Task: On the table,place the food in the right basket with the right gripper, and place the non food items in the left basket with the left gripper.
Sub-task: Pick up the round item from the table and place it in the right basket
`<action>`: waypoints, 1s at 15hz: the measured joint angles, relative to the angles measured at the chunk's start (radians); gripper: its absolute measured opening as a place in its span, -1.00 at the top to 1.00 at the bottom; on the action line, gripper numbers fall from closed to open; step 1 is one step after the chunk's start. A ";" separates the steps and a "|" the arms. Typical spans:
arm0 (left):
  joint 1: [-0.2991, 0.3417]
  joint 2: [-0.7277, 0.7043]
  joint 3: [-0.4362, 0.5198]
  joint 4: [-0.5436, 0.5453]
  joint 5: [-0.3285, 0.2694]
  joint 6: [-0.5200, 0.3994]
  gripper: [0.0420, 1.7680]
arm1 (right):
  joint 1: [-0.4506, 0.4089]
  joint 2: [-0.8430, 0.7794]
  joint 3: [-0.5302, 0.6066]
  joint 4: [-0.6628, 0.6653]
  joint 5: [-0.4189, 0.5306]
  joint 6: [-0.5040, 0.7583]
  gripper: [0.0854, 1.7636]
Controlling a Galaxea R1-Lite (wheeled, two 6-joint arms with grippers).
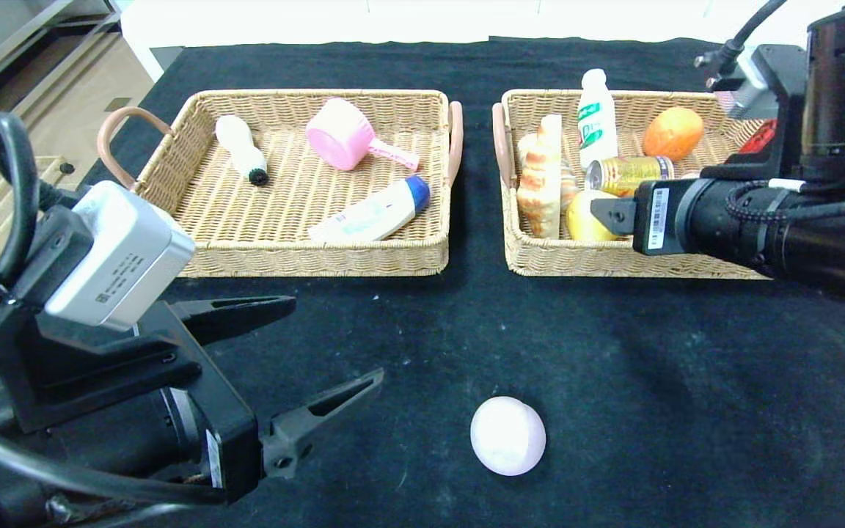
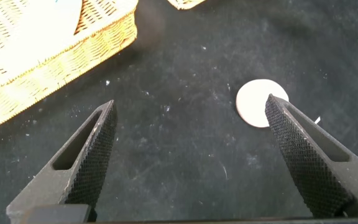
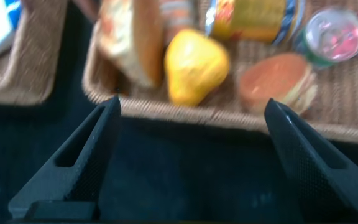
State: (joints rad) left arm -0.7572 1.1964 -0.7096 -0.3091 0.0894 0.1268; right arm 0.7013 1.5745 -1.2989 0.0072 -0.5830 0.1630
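Egg (image 1: 507, 435), pale and alone on the table (image 1: 686, 403), sits well in front of the right basket (image 1: 613, 260). Right end effector (image 3: 191, 155), released and empty, hovers at that basket's near rim. Judgement: straddle egg squarely, close gently. Left end effector (image 1: 320, 352) released near egg, idle.

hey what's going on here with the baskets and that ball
A two-armed robot is sorting items into two woven wicker baskets on a black table. The left basket holds non-food things, the right basket holds food. One pale pink round ball remains on the cloth. The left pincer hangs open beside it, holding nothing. The right pincer is open at the right basket's near edge, also empty.
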 joint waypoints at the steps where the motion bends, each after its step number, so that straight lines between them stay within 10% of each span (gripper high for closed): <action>1: 0.000 0.000 0.001 -0.001 0.000 0.003 -0.94 | 0.035 -0.006 0.026 0.004 -0.010 0.013 -0.92; 15: 0.001 -0.033 0.001 -0.003 0.002 0.024 -0.94 | 0.370 0.049 0.236 -0.004 -0.080 0.229 -0.92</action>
State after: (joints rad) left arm -0.7562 1.1632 -0.7081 -0.3121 0.0913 0.1511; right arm 1.0709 1.6230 -1.0626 0.0036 -0.6628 0.3923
